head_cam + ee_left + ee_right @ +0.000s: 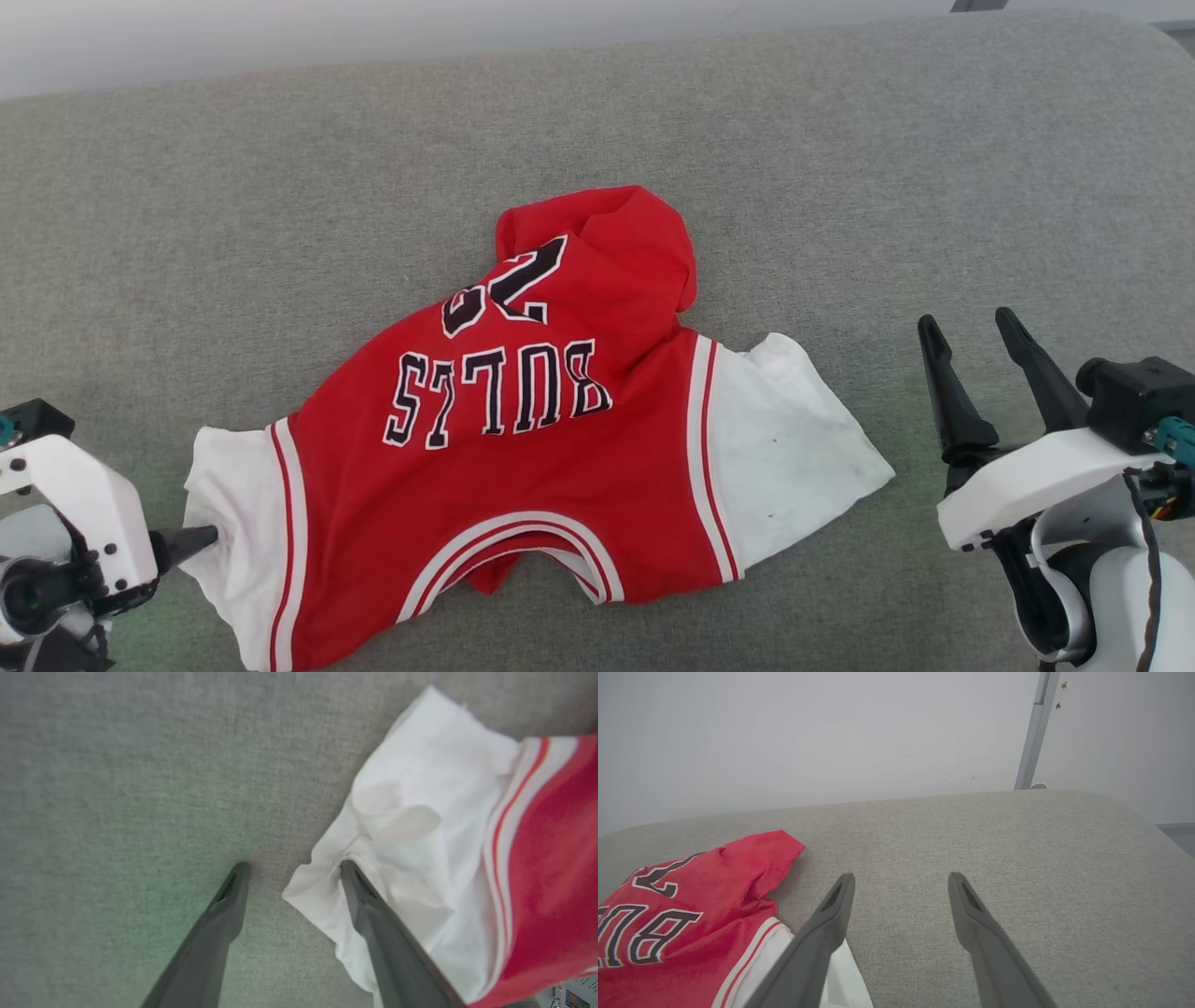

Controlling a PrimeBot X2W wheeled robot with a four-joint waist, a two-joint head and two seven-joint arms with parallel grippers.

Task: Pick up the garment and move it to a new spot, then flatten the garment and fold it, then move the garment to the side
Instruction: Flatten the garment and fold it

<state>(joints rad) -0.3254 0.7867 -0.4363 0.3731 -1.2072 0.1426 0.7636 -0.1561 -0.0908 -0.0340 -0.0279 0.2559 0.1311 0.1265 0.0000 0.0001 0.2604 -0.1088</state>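
The garment [523, 439], a red jersey with white sleeves, striped trim and black lettering, lies spread on the grey padded surface [280, 187], its number end bunched at the far side. My left gripper [187, 543] is at the edge of the garment's left white sleeve [420, 826]. Its jaws stand open [293, 865]: one finger [373, 914] presses into the crumpled sleeve edge and the other rests over bare fabric. My right gripper [966, 322] hovers open to the right of the other sleeve [794, 448], nothing between its fingers [901, 877]. The garment [691, 914] lies left of it.
The grey surface [1017, 858] stretches wide behind and to both sides of the garment. A pale wall [808, 732] rises past its far edge, with a grey metal post [1034, 732] at the back right.
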